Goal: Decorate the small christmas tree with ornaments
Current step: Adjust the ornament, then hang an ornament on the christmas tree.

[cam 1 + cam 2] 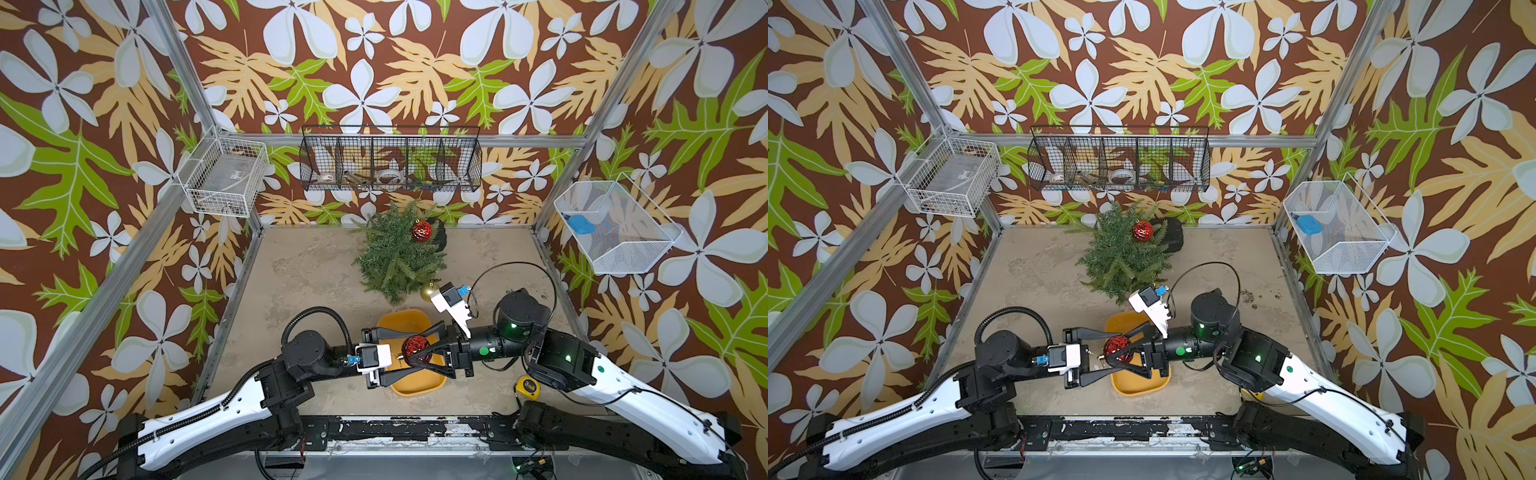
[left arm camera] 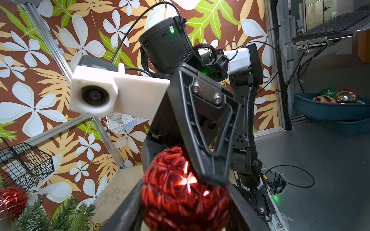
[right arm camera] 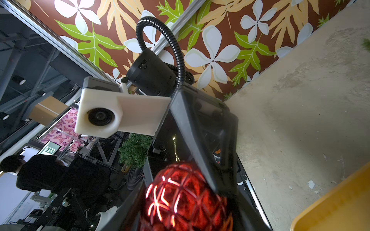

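You had both arms meeting over the yellow tray (image 1: 390, 322), which sat toward 6 o'clock on the counter (image 1: 316, 266). Your right pincer (image 1: 420, 350), reaching in from 3 o'clock, was clenched on a glittery red bauble (image 1: 415, 347). In both top views it pressed against the ball's 12 and 6 o'clock sides. The left wrist view showed one of its fingers (image 2: 208, 166) lying on the bauble's net-patterned surface. Your left pincer (image 1: 402, 352), coming from 9 o'clock, stood released, its jaws spread wider than the ball and flanking it. The bauble's gold cap pointed toward that pincer. The small christmas tree (image 1: 395, 257) was at 12 o'clock on the counter, just beyond the tray. A second red bauble (image 1: 422, 231) sat among the branches at the tree's 1 o'clock side. A gold bauble (image 1: 428, 291) was at its 5 o'clock edge, just beside your right wrist camera (image 1: 451, 297). A yellow-and-black tape measure (image 1: 527, 384) lay at 4 o'clock on the counter.
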